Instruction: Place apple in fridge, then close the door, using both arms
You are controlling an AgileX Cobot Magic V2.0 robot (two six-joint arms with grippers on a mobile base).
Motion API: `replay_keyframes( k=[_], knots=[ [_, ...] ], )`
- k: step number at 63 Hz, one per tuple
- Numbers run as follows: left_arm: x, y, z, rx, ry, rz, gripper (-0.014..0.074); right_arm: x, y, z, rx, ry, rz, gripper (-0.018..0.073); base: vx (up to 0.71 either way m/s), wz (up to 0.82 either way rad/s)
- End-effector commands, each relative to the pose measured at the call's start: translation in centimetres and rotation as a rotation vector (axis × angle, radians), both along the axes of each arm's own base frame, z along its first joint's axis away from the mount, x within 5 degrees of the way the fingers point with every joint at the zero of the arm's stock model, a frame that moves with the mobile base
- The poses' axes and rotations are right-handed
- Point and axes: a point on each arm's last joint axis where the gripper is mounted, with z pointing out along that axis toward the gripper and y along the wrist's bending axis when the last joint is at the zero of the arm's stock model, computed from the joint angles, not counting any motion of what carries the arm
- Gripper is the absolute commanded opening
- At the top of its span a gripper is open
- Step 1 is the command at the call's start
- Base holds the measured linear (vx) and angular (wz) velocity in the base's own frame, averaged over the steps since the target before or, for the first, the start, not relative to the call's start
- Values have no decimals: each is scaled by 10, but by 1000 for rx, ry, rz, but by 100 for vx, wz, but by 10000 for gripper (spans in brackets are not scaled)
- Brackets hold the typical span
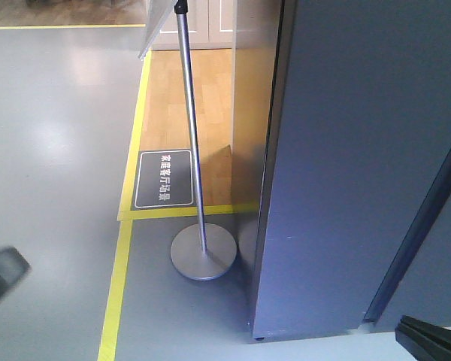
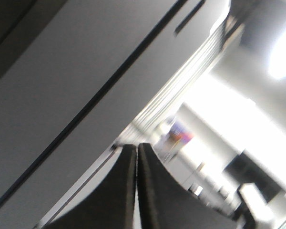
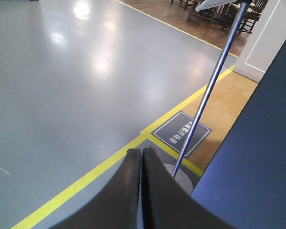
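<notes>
**Grey fridge shut, no apple in sight, both claws pressed together and empty**

Grey fridge (image 1: 346, 165) filled the right half of the exterior front view, its outside panels all we saw. No white interior or shelves showed. A dark seam ran diagonally at far right, so we judged the door (image 1: 436, 278) sat closed or nearly so, though we could not tell exactly which panel was which.

We found the apple nowhere in any view. Either it sat inside already or it was out of frame; we could not tell which.

Left gripper (image 2: 136, 157): fingers pressed together, nothing between them, pointing up along a pale grey panel with a dark seam, probably the fridge side. That view was blurred and overexposed, so little else read.

Right gripper (image 3: 142, 160): fingers also pressed together, empty, aimed out over the grey floor (image 3: 76, 86) toward the yellow tape line (image 3: 86, 179). The blue-grey fridge face lay just right of it.

A metal sign stand (image 1: 201, 252) stood on the floor just left of the fridge, its pole rising to a board, with a dark floor label (image 1: 164, 179) beyond it.

With both claws empty and aimed away from any handle, we judged that the arms were either finished or not engaged; the task looked near its end if the apple was indeed inside.
</notes>
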Motion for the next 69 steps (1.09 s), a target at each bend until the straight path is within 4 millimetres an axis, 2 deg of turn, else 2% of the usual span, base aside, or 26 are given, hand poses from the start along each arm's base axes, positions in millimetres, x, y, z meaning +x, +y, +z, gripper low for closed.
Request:
replay_keyframes(
  k=[1, 8, 11, 19, 26, 33, 40, 44, 49, 56, 69],
  knots=[
    [1, 8, 21, -247, -25, 14, -8, 3, 0, 11, 47, -39, -22, -3, 0, 0],
    [2, 14, 26, -326, -49, 48, -8, 3, 0, 11, 47, -39, -22, -3, 0, 0],
    [3, 14, 26, -256, -107, 97, -8, 3, 0, 11, 47, -39, -22, -3, 0, 0],
    [4, 14, 22, 125, -401, 276, -8, 3, 0, 11, 47, -39, -22, -3, 0, 0],
    [7, 20, 11, 276, -528, 427, -8, 3, 0, 11, 47, -39, -22, -3, 0, 0],
    [13, 37, -8, 331, -449, 649, -8, 3, 0, 11, 47, -38, -21, -3, 0, 0],
    [15, 59, -35, 348, -166, 842, -8, 3, 0, 11, 47, -39, -22, -3, 0, 0],
    [13, 65, -52, 468, -8, 879, -8, 3, 0, 11, 47, -39, -22, -3, 0, 0],
    [7, 66, -68, 717, 71, 848, -8, 3, 0, 11, 47, -39, -22, -3, 0, 0],
    [-1, 65, -77, 911, 88, 800, -8, 3, 0, 11, 47, -39, -22, -3, 0, 0],
    [-13, 65, -81, 923, -87, 872, -8, 3, 0, 11, 47, -38, -22, -3, 0, 0]
  ],
)
